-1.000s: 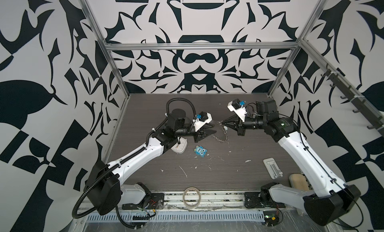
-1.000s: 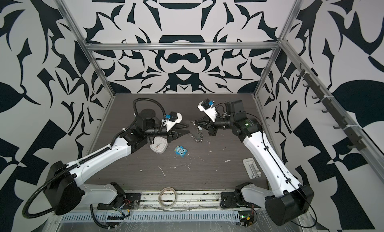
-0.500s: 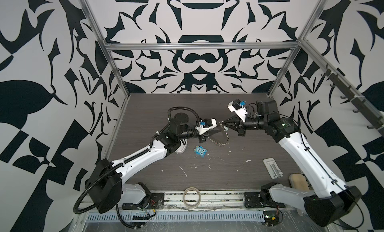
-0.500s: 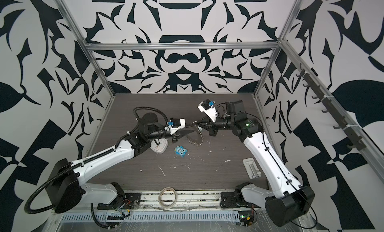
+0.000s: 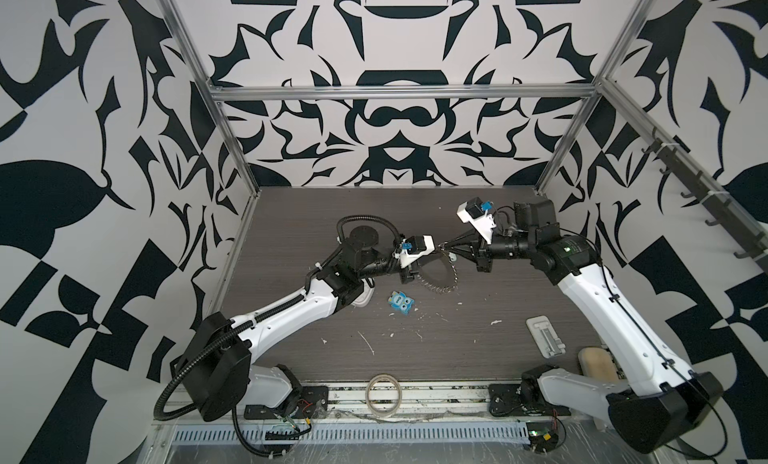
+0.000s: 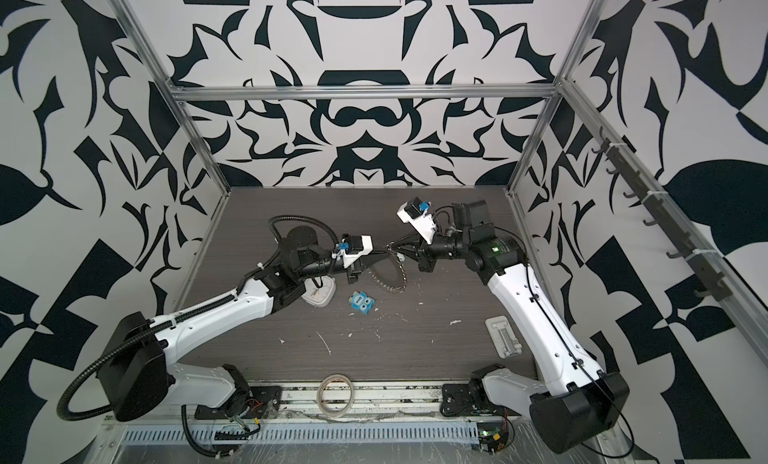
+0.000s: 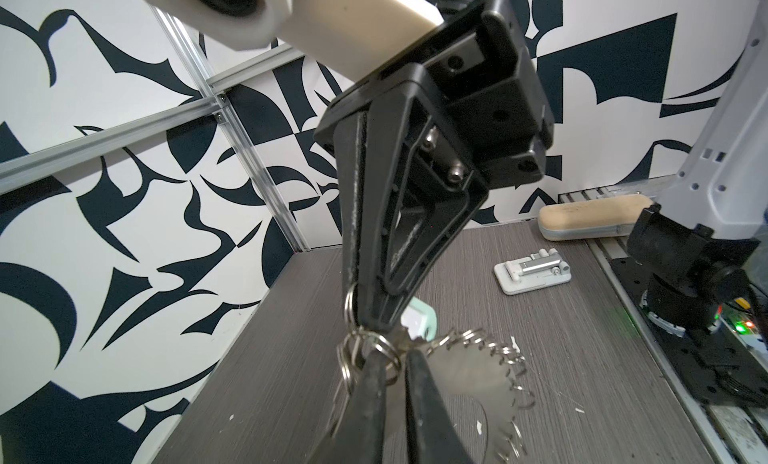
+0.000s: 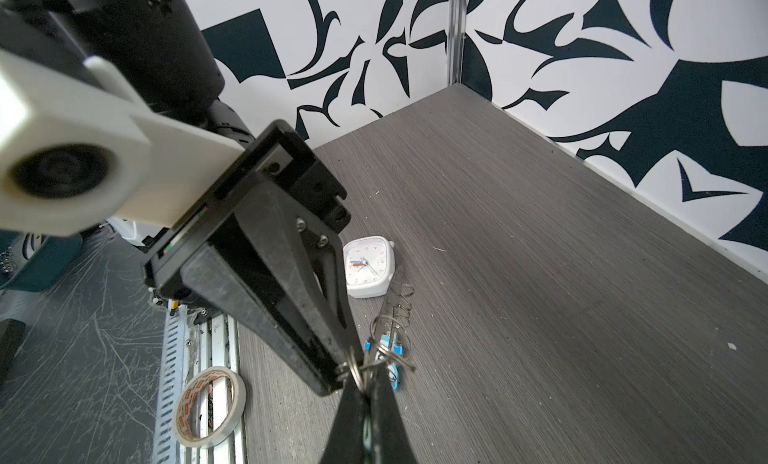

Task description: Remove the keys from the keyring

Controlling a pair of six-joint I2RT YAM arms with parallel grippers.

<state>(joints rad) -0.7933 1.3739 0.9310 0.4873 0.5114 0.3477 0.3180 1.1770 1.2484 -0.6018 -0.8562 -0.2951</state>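
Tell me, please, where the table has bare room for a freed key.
Bare: the far strip of the table, and the stretch between the blue owl toy, grey latch plate and tape roll, bar small scraps. Crowded: around the keyring and clock.

Pinches the keyring (image 5: 436, 288) by its top in the right hand (image 5: 448, 245), tip to tip with the left hand (image 5: 435, 251), hanging it above the worktop (image 5: 324, 217), near a blue toy (image 5: 401, 303).
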